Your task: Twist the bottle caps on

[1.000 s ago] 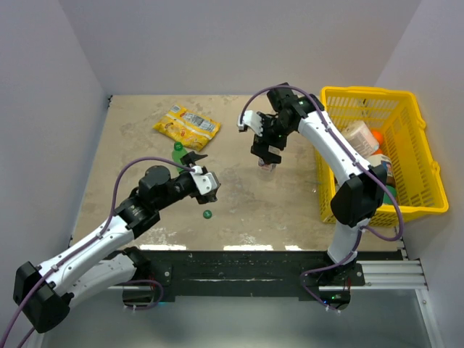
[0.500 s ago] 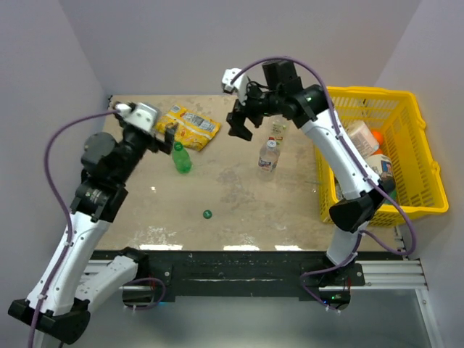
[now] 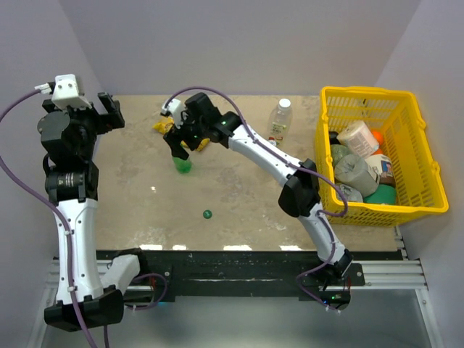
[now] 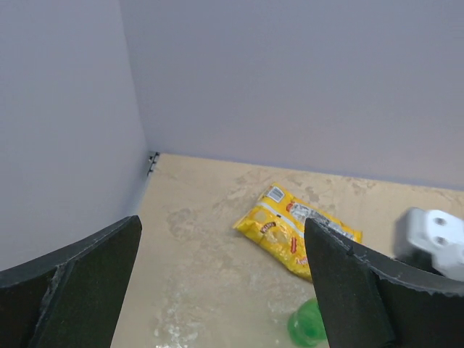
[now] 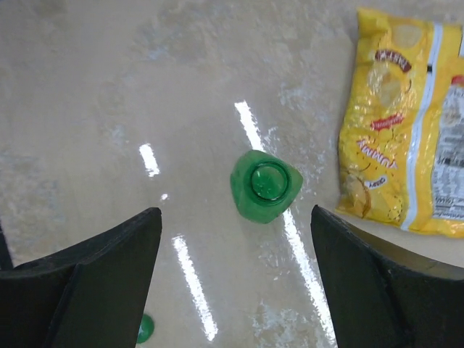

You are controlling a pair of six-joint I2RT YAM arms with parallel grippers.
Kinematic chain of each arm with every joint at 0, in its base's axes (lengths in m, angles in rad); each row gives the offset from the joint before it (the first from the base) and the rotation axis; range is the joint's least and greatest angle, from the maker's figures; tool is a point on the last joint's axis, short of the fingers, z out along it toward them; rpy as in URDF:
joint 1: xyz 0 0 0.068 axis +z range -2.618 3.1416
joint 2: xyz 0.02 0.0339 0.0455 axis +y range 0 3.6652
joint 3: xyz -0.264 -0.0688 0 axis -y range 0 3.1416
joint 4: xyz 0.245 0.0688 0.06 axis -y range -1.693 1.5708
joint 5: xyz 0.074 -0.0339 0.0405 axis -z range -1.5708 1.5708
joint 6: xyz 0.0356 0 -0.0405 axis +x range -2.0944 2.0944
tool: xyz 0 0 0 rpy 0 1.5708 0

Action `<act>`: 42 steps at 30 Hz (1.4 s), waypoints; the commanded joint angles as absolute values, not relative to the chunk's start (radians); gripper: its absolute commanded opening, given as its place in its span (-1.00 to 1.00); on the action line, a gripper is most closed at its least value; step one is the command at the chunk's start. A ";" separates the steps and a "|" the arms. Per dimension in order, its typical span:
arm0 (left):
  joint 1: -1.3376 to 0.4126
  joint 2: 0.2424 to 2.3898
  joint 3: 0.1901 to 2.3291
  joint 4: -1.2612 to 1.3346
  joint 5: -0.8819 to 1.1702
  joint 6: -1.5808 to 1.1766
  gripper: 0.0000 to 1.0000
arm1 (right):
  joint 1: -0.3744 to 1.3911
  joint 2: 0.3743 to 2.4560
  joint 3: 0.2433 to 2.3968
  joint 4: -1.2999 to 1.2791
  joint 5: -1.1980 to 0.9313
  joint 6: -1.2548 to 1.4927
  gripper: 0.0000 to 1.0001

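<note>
A green bottle [image 3: 183,164] stands upright at the back left of the table, its mouth open and uncapped [image 5: 267,185]. My right gripper [image 3: 181,145] hovers over it, open [image 5: 235,215], with the bottle just ahead of the gap between the fingers and nothing touching it. A dark green cap [image 3: 207,214] lies loose on the table nearer the front and shows at the lower left of the right wrist view [image 5: 145,328]. A clear bottle [image 3: 281,119] with a white top stands at the back. My left gripper [image 3: 110,114] is raised at the far left, open and empty [image 4: 222,223].
A yellow snack packet [image 5: 406,123] lies right beside the green bottle [image 4: 308,322], toward the back wall [image 4: 297,235]. A yellow basket [image 3: 417,156] full of bulkier containers stands at the right. Walls close in the left, back and right sides.
My right arm has swung left from the clear bottle to above the green bottle. My left arm has lifted and drawn back to the far left, away from the green cap.
</note>
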State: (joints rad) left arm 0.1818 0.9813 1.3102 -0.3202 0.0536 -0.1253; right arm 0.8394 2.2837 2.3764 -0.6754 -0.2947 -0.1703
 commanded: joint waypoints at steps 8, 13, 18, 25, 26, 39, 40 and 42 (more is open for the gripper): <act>0.187 0.887 1.239 -0.301 0.120 -0.173 0.99 | 0.879 2.352 2.484 -0.588 -0.152 -0.126 0.64; 0.189 0.887 1.220 -0.299 0.149 -0.178 0.99 | 0.882 2.379 2.505 -0.577 -0.149 -0.127 0.53; 0.189 0.884 1.206 -0.296 0.150 -0.178 0.98 | 0.882 2.391 2.494 -0.584 -0.130 -0.132 0.44; 0.187 0.884 1.189 -0.287 0.158 -0.184 0.98 | 0.882 2.405 2.484 -0.589 -0.107 -0.143 0.33; 0.189 0.884 1.187 -0.288 0.160 -0.184 0.98 | 0.882 2.408 2.482 -0.591 -0.109 -0.141 0.32; 0.189 0.881 1.172 -0.288 0.169 -0.181 0.98 | 0.882 2.434 2.485 -0.589 -0.106 -0.153 0.16; 0.187 0.879 1.170 -0.290 0.169 -0.183 0.98 | 0.882 2.434 2.487 -0.588 -0.106 -0.158 0.11; 0.187 0.877 1.161 -0.285 0.172 -0.184 0.98 | 0.882 2.433 2.487 -0.587 -0.107 -0.158 0.02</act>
